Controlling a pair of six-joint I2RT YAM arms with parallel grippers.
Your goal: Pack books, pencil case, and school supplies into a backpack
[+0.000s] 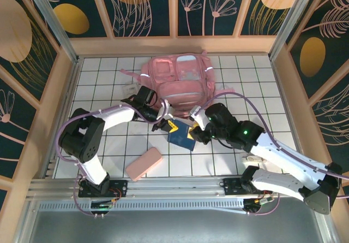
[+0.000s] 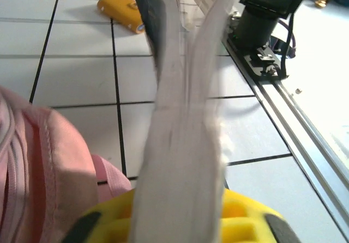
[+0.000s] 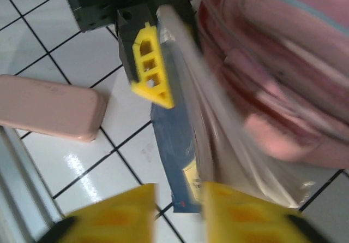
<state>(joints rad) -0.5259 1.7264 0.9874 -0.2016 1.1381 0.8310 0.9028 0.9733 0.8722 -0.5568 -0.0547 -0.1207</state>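
The dark-blue book [image 1: 182, 138] with a yellow label is held up at a tilt just in front of the pink backpack [image 1: 180, 78]. My left gripper [image 1: 166, 124] is shut on the book's edge. In the left wrist view its white pages [image 2: 180, 117] run up from between the yellow jaws. The right wrist view shows the book's cover [image 3: 174, 128] pinched by the left gripper [image 3: 152, 68], with the backpack [image 3: 283, 63] right behind. My right gripper [image 3: 179, 196] stands open at the book's near corner. The pink pencil case [image 1: 144, 164] lies near the front rail.
A clear packet [image 1: 130, 90] lies left of the backpack. A small orange item [image 2: 122, 9] sits on the tiles near the right arm's base [image 2: 267, 13]. The metal rail [image 1: 174, 184] runs along the front edge, and wooden walls enclose the tiled table [image 1: 109, 73].
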